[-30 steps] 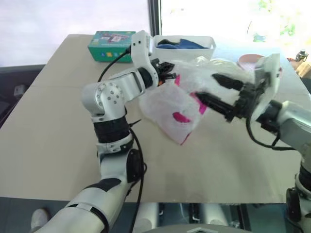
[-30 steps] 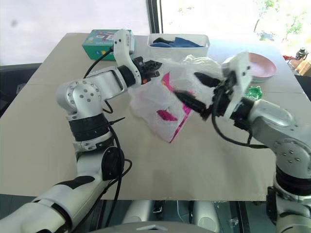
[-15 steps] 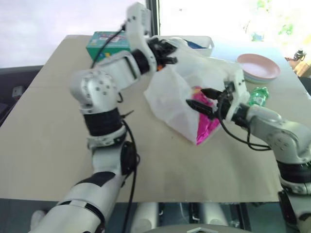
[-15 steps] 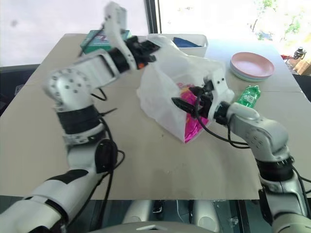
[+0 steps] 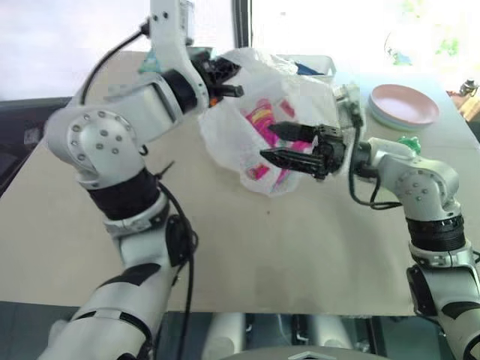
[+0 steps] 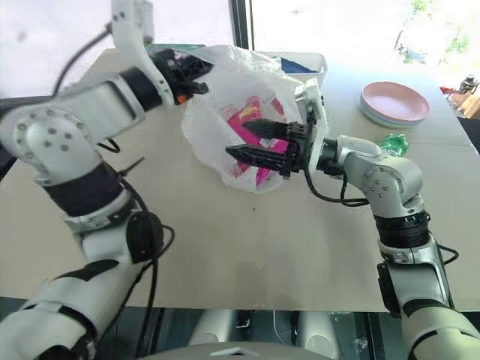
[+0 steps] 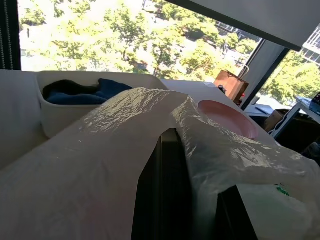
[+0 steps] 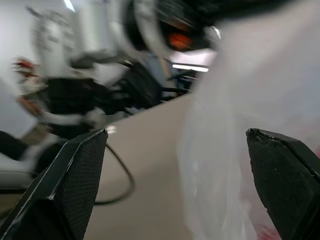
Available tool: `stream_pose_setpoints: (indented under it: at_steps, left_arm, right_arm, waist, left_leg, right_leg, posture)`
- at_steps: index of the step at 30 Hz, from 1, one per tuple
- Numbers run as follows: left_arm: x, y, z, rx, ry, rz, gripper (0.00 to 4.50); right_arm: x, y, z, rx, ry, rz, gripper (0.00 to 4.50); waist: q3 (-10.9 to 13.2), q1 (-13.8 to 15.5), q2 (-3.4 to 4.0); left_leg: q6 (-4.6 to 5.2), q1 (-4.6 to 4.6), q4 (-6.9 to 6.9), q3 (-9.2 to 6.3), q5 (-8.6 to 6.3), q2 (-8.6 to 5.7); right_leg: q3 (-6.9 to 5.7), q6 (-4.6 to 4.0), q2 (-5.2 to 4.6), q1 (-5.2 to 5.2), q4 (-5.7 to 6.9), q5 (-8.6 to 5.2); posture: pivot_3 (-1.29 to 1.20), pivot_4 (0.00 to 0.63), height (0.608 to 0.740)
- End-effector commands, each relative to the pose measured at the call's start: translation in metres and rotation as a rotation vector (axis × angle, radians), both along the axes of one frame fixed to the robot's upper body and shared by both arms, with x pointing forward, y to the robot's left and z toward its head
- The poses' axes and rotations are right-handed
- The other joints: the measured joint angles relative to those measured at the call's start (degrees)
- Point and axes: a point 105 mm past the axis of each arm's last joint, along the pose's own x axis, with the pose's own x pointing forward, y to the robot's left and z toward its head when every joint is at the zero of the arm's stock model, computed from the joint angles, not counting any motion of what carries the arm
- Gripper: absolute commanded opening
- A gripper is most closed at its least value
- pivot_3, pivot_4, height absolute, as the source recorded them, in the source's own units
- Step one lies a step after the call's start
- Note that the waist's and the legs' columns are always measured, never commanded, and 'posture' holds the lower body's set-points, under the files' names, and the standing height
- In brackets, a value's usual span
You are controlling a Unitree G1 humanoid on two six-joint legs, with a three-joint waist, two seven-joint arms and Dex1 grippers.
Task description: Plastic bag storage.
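Left to right. The left gripper (image 5: 225, 79), at the far left of the bag, has its fingers (image 7: 167, 165) closed on the top edge of the plastic bag (image 5: 259, 124) and holds it up over the desk (image 5: 247, 247); the left wrist view shows the film draped over both sides of the pinch. The bag hangs from that pinch with its long axis running down and to the right, its lower end at or just above the desk surface, and pink print showing through the thin wall. The right gripper (image 5: 279, 142) reaches in level from the right, its fingers (image 8: 75, 175) spread wide around the film at the near-right side of the bag's lower body, gripping nothing. It is therefore the nearer one to the hanging bulk, which lies just left of and beyond its tips.

Compared with one second earlier, the left gripper has lifted the bag's top edge higher and farther left. The right gripper has swung leftward and turned level, from pointing into the bag's right flank to lying across its front.
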Motion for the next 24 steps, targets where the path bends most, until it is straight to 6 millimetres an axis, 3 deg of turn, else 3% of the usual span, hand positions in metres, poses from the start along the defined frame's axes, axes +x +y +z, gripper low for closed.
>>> stream_pose_setpoints:
  at_steps: [1,3,5,11,14,17,21,24]
  left_arm:
    - [0.001,-0.004,0.004,0.006,-0.033,0.015,0.0]
    - [0.006,-0.004,-0.001,0.013,-0.017,0.017,0.0]
    - [0.011,-0.001,-0.008,0.033,0.0,0.032,0.0]
    - [0.027,0.012,-0.025,0.091,0.037,0.108,0.0]
    - [0.03,0.009,-0.029,0.099,0.048,0.109,0.0]
    - [0.031,0.004,-0.028,0.102,0.042,0.096,0.0]
    - [0.032,0.006,-0.028,0.117,0.036,0.111,0.0]
    - [0.032,0.011,-0.029,0.116,0.048,0.139,0.0]
  right_arm:
    - [-0.019,-0.013,-0.001,0.017,0.065,0.011,4.47]
    - [-0.028,-0.02,-0.003,0.041,0.104,0.002,4.47]
    - [-0.029,-0.032,-0.002,0.077,0.061,-0.117,4.47]
    - [0.0,-0.102,0.026,0.187,-0.061,-0.721,4.47]
    - [0.022,-0.134,0.025,0.098,-0.094,-1.046,4.47]
    - [0.065,-0.183,0.001,-0.119,-0.048,-1.505,4.47]
    - [0.095,-0.208,-0.044,-0.333,0.162,-1.716,4.47]
    - [0.109,-0.217,-0.059,-0.346,0.323,-1.766,4.47]
  waist:
    - [0.0,-0.1,0.0]
    - [0.0,-0.2,0.0]
    - [0.0,-0.2,0.01]
    - [0.0,-0.1,0.01]
    - [0.0,-0.1,0.0]
    - [0.0,-0.3,0.0]
    - [0.0,-0.4,0.01]
    - [0.0,-0.6,0.06]
  left_leg:
    - [0.0,0.03,0.0,0.02,0.0,-0.01]
    - [0.0,0.08,-0.01,0.01,0.0,0.01]
    - [0.0,0.1,-0.03,0.02,0.0,0.03]
    - [0.0,0.13,-0.01,0.15,0.0,0.02]
    - [0.0,0.12,-0.01,0.12,0.0,0.0]
    - [0.0,0.13,-0.01,0.18,0.0,0.0]
    - [-0.02,0.14,-0.02,0.3,0.02,0.04]
    - [-0.07,0.11,-0.11,0.45,0.05,0.07]
  right_leg:
    - [0.01,0.0,0.0,0.01,0.02,0.0]
    - [0.01,-0.01,-0.02,0.04,0.02,0.0]
    - [0.02,-0.01,-0.04,0.05,0.02,0.0]
    - [0.01,0.0,0.04,-0.01,0.09,0.0]
    - [0.03,0.01,0.01,0.0,0.07,0.0]
    - [0.04,0.01,-0.02,-0.03,0.1,0.0]
    - [0.07,0.0,0.0,-0.12,0.18,0.0]
    - [0.18,0.0,0.05,-0.28,0.21,0.0]
  posture:
    - [0.0,0.15,0.74]
    - [0.0,0.15,0.74]
    - [0.0,0.15,0.74]
    - [0.0,0.15,0.74]
    - [0.0,0.15,0.74]
    - [0.0,0.15,0.74]
    - [0.0,0.15,0.74]
    - [0.0,0.15,0.74]
